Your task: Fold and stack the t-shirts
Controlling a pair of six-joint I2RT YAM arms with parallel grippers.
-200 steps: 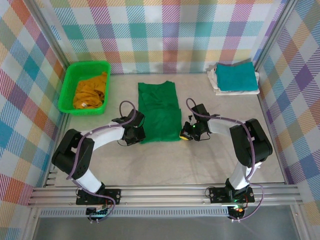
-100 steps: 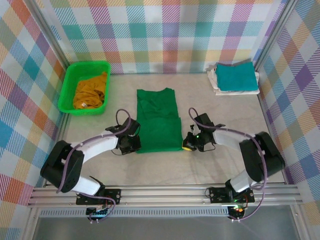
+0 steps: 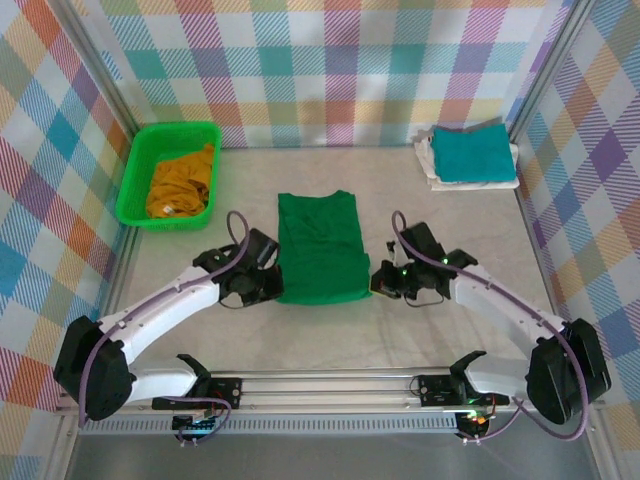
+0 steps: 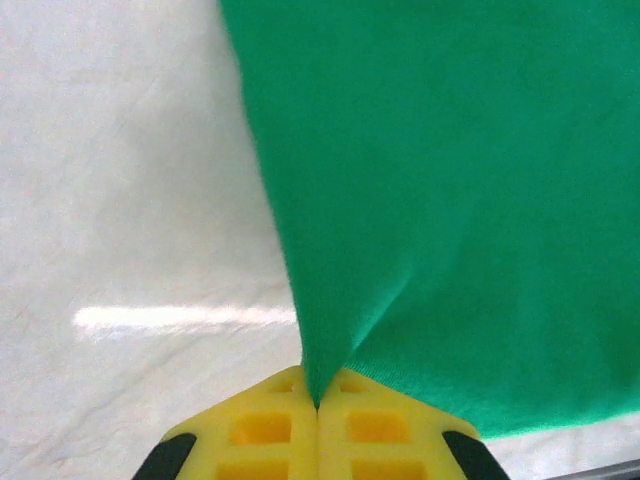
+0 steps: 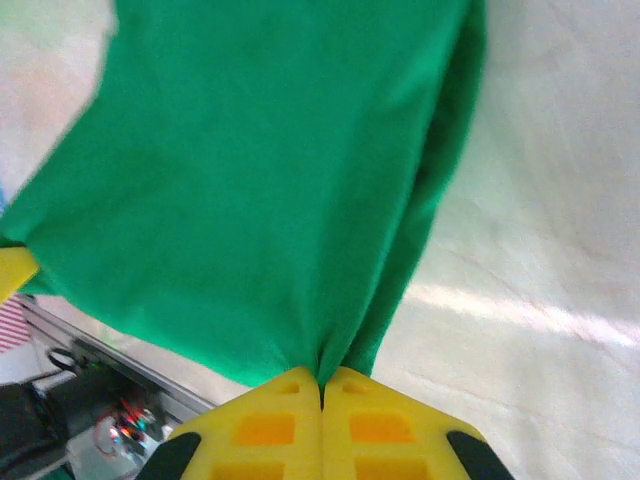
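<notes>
The dark green t-shirt (image 3: 318, 245) lies folded lengthwise in the middle of the table. My left gripper (image 3: 268, 284) is shut on its near left corner, and my right gripper (image 3: 377, 282) is shut on its near right corner. In the left wrist view the yellow fingertips (image 4: 318, 400) pinch a peak of green cloth (image 4: 450, 200). The right wrist view shows the same: the gripper (image 5: 321, 380) is clamped on the shirt (image 5: 260, 180), which hangs lifted off the table. A mustard yellow t-shirt (image 3: 180, 185) lies crumpled in the basket. A folded teal t-shirt (image 3: 470, 152) rests on a white one (image 3: 432, 172) at the back right.
The bright green plastic basket (image 3: 178, 127) stands at the back left. Checked walls close in the table on three sides. The aluminium rail (image 3: 330, 382) carrying both arm bases runs along the near edge.
Both arms have drawn back toward the near edge and dragged the green t-shirt with them. Its far end now lies nearer than before. Both grips stayed shut.
</notes>
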